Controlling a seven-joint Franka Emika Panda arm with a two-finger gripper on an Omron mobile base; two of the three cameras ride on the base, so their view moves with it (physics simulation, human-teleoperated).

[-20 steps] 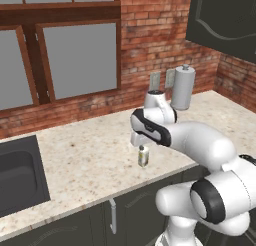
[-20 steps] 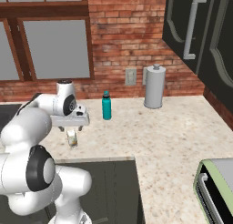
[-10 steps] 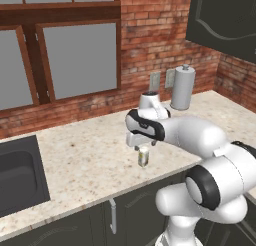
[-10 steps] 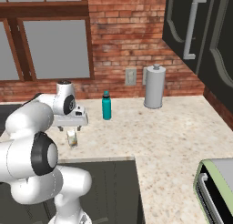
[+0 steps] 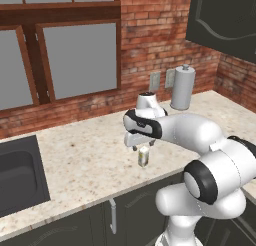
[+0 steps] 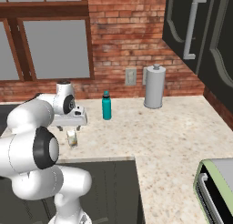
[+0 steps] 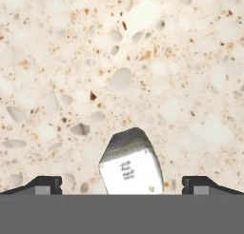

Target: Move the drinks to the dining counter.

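Hand view: can (image 7: 130, 164) between spread gripper (image 7: 122, 184) tips, ungrasped; pick step; next, descend and close.

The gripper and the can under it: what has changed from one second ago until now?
The gripper has shifted left over the can, jaws open on either side of it, not yet closed. The can, the teal bottle and the paper-towel roll stayed where they were.

cream can (image 5: 143, 155) upright near counter edge; teal bottle (image 6: 106, 105) upright behind.
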